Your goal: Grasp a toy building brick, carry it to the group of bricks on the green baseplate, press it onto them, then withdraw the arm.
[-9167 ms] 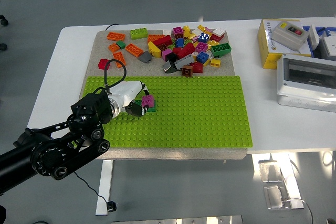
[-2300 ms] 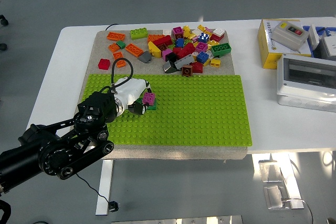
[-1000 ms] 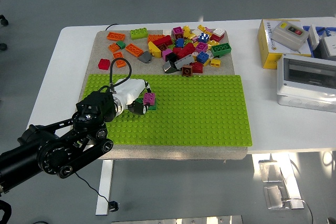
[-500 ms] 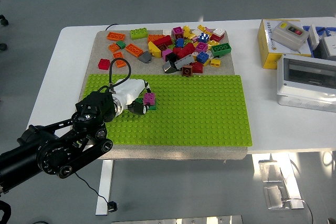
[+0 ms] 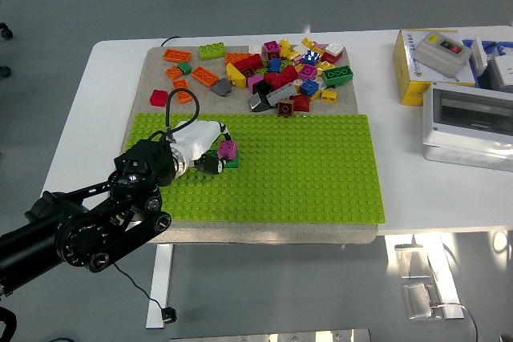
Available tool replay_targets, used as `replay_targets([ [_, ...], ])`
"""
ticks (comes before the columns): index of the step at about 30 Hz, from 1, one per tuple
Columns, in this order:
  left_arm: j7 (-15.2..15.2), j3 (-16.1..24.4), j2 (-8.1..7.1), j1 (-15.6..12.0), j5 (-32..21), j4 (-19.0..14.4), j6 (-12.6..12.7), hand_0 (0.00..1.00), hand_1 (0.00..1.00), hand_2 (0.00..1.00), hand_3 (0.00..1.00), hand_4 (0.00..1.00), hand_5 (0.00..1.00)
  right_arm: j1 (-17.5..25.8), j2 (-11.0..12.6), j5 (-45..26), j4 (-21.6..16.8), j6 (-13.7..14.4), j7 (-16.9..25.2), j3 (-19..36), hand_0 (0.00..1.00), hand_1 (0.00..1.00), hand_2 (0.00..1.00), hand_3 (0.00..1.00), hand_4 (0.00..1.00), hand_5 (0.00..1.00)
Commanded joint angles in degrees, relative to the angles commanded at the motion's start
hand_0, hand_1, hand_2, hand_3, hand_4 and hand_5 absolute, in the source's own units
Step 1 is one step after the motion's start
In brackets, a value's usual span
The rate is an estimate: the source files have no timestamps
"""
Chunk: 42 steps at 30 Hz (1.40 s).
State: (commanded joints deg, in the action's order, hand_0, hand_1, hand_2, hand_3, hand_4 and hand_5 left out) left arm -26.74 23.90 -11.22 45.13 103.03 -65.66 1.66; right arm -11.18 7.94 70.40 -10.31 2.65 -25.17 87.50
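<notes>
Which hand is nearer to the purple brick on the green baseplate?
Left. The left hand is at the purple brick, touching it; the right hand is not in view.

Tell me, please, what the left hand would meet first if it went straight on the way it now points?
The left hand points right, and its fingertips are already at the magenta brick on the green baseplate. Past that brick, the baseplate looks free of bricks, though depth is uncertain.

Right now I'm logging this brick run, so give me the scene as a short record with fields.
left hand: on the magenta brick, fingers around it
magenta brick: on the green baseplate, atop a small green brick
loose bricks: pile on the tan mat beyond the baseplate
right hand: not in view
</notes>
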Motion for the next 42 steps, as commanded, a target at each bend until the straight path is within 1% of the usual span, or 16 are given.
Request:
replay_targets([
  [20, -0.1, -0.1, -0.07, 0.2, 0.0, -0.1, -0.5, 0.957, 0.911, 0.898, 0.771, 0.493, 0.264, -0.1, 0.0, 0.2, 0.0, 0.0, 0.0, 0.5, 0.653, 0.568, 0.566, 0.761, 0.474, 0.998],
  [42, -0.2, 0.3, -0.74, 0.1, 0.0, -1.3, -0.9, 0.959, 0.914, 0.903, 0.767, 0.531, 0.282, -0.2, 0.1, 1.1, 0.0, 0.0, -0.2, 1.5, 0.655, 0.567, 0.564, 0.760, 0.474, 0.998],
])
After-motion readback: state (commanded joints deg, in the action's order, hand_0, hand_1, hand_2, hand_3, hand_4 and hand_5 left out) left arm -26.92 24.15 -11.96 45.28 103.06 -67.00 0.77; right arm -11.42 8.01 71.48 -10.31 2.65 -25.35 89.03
